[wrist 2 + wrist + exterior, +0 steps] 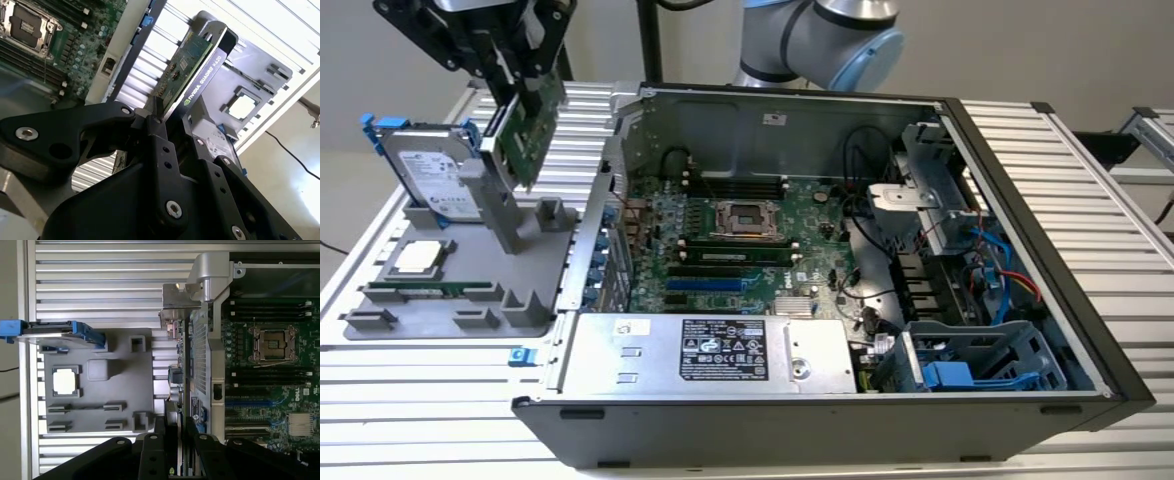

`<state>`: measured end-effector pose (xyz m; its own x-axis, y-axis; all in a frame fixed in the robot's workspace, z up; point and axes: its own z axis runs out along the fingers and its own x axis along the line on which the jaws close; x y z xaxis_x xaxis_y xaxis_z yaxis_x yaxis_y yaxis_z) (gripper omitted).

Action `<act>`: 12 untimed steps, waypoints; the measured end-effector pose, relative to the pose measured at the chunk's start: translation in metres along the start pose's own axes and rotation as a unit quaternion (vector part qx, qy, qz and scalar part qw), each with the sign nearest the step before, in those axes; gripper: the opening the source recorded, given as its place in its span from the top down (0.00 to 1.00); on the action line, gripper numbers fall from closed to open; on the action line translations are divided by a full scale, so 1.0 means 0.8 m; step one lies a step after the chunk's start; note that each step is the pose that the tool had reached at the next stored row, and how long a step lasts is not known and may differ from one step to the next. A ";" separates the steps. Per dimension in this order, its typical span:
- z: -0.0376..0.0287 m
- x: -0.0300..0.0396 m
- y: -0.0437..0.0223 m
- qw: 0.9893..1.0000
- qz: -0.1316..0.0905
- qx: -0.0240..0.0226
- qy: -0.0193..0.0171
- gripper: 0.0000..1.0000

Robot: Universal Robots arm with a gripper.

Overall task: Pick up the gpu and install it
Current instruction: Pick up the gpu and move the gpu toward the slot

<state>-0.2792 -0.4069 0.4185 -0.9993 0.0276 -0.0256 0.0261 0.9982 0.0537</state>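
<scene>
Gripper (520, 85): fingers clamped on the gpu's top edge.
Gpu (531, 125): held upright above the gray parts holder (454, 270), beside the open computer case (1041, 200).
Done: pick-up, by appearance.
Outstanding: installation; the motherboard (734, 250) carries no card.

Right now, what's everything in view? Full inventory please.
gpu: one, green, held above the tray
hard drive: one, silver, blue frame, upright on tray
processor chip: one, silver, flat on tray
memory stick: one, green, lying on tray
tray: one, grey, on table beside case
computer case: one, black, open, on table
motherboard: one, green, inside case
table: one, silver slats, under everything
arm: one, grey and blue, behind case
gripper: one, black, shut on gpu
</scene>
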 end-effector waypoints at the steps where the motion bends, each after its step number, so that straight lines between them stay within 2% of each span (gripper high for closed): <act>1: 0.0000 -0.0023 0.0001 1.000 0.000 0.000 0.000 1.00; 12: 0.0005 -0.0258 0.0007 1.000 0.000 0.000 0.000 1.00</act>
<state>-0.2585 -0.4069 0.4187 -0.9993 0.0275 -0.0256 0.0261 0.9982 0.0537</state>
